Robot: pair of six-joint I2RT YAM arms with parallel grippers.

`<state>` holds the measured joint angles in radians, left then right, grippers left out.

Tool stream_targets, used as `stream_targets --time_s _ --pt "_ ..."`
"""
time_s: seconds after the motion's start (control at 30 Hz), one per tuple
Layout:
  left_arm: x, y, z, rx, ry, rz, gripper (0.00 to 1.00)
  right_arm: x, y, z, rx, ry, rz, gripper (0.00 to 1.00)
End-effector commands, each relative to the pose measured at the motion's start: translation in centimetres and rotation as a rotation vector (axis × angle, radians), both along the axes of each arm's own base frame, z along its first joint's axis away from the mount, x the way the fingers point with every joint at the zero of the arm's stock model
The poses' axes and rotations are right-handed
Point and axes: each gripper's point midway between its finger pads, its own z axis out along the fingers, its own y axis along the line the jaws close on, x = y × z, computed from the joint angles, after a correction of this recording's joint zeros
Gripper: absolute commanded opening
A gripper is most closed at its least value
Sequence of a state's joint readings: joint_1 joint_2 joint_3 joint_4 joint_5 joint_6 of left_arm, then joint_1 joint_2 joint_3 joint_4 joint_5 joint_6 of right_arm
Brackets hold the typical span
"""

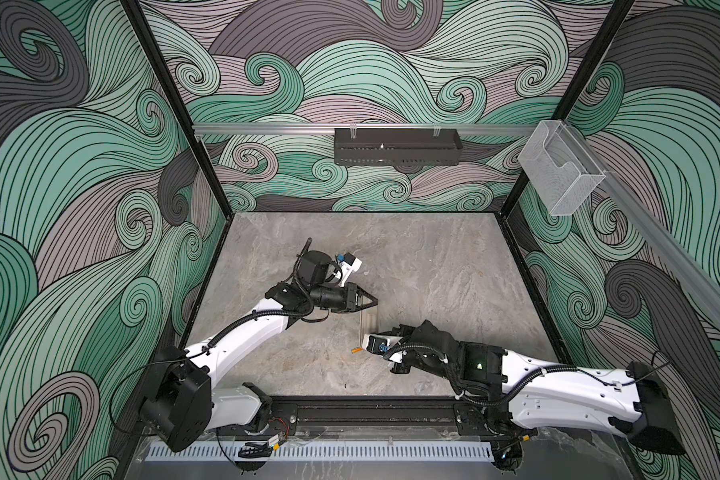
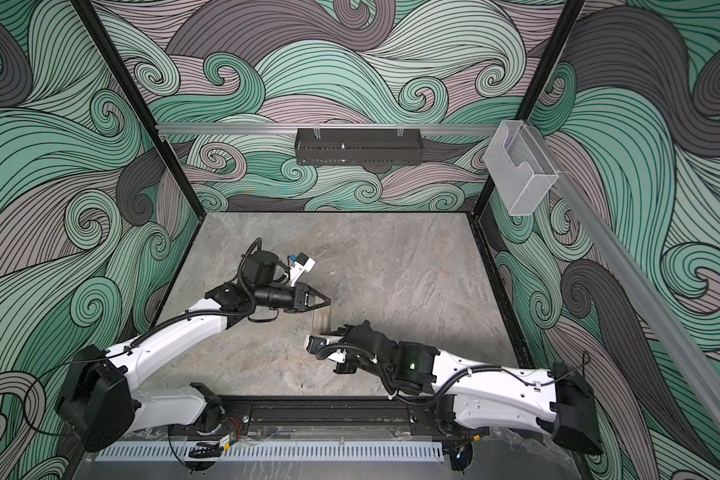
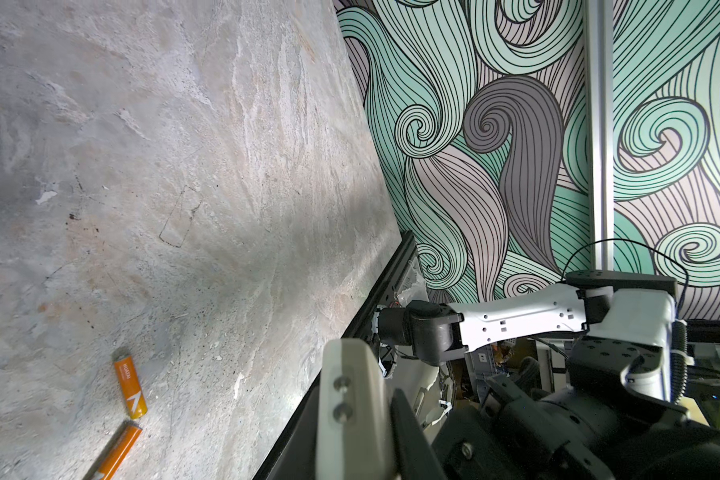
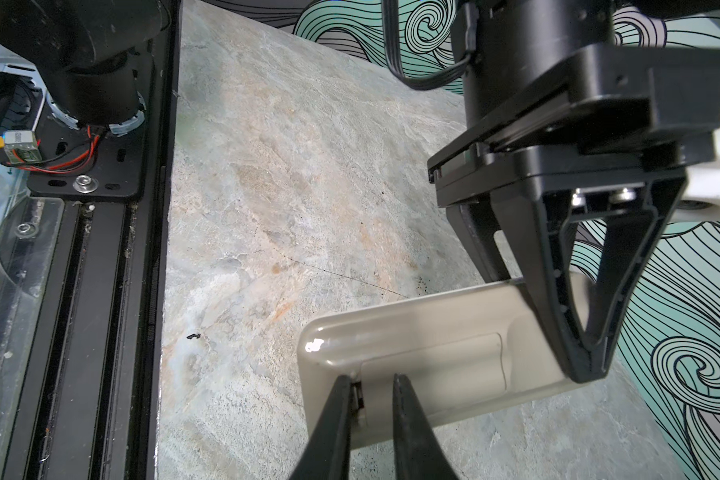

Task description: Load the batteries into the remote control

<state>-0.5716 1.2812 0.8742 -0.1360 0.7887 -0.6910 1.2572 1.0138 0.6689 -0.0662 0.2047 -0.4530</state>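
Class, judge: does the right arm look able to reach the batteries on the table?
Probably yes: the batteries lie uncovered on the table close beside the right gripper, though its tips are at the remote control.

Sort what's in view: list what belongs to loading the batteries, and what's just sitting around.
Belongs to the job:
- remote control, pale back up in the left gripper
- two orange batteries, loose on the table

Just there:
- black basket hung on the back rail
- clear plastic holder on the side rail
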Motion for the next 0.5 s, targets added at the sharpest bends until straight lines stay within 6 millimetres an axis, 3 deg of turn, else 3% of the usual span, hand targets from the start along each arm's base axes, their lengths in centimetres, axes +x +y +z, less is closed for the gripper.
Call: stream_targets --time_s 0.0,0.47 --pt "-1.55 -0.47 0.04 -0.024 0.067 -0.060 0.00 1.72 -0.56 1.39 0.018 -0.069 -0.079 0.18" --pt "-1.56 -0.13 -0.65 0.007 0.064 -0.049 0.00 1.36 -0.57 1.89 0.029 -0.090 -0.080 0.17"
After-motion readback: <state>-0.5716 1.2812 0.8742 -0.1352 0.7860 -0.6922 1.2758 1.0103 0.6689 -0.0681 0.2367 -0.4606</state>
